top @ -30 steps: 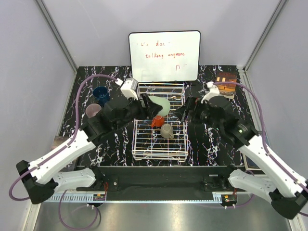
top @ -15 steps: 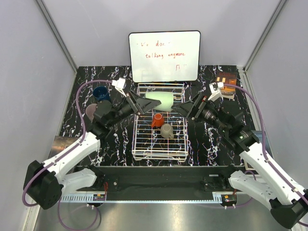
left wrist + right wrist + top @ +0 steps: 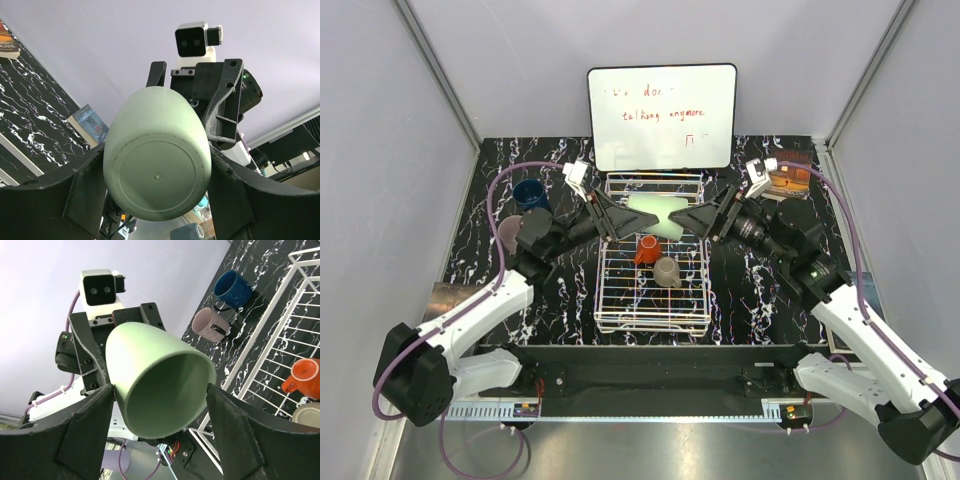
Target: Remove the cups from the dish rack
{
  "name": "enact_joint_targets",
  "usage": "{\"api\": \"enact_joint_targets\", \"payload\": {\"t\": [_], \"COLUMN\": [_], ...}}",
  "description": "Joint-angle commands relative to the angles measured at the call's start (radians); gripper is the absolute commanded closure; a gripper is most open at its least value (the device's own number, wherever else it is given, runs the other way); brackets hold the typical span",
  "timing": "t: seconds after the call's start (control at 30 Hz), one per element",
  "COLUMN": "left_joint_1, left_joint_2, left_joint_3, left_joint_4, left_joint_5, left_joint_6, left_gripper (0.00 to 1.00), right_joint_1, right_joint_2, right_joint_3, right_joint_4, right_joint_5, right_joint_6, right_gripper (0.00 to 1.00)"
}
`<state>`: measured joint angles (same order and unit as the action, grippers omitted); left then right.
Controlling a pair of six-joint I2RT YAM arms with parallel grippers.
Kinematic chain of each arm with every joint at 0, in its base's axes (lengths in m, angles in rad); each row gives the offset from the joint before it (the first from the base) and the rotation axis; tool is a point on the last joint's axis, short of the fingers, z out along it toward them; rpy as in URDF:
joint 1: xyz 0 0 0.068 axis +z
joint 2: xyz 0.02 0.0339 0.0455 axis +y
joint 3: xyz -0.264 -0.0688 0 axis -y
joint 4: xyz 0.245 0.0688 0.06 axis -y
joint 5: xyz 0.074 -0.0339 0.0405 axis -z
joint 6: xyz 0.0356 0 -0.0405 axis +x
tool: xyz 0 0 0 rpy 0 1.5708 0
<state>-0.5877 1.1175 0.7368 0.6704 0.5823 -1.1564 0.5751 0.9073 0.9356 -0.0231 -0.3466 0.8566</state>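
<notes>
Black left gripper [image 3: 620,212] pinches the mint green mug [image 3: 650,213] above the dish rack [image 3: 603,300], toward the desk's far edge. Your right gripper [image 3: 682,215] fingers straddle its rim, grip unclear. Release left early and it could drop onto the orange-red mug [image 3: 647,250] and taupe mug [image 3: 667,271].

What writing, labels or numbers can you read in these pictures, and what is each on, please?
"talking anymore": red handwriting, second line on the whiteboard.
Whiteboard's first line and small mark below: too faint to read.
Cover of the book: lettering too small to read.
</notes>
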Motion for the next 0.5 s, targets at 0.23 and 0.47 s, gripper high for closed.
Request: {"api": "enact_joint_targets", "payload": {"t": [0.23, 0.47], "left_joint_1": [-0.030, -0.049], "left_joint_2": [0.085, 0.107], "left_joint_3": [0.027, 0.041], "left_joint_4": [0.130, 0.127], "left_joint_5": [0.096, 0.108], "left_joint_6": [-0.037, -0.026], "left_gripper": [1.00, 1.00], "right_joint_1": [-0.007, -0.006], "right_joint_2": [0.114, 0.139], "right_joint_3": [0.091, 0.091], "right_joint_4": [0.086, 0.088], "right_joint_5": [-0.104, -0.129], "right_joint_6": [-0.019, -0.022], "right_gripper": [0.33, 0.55]}}
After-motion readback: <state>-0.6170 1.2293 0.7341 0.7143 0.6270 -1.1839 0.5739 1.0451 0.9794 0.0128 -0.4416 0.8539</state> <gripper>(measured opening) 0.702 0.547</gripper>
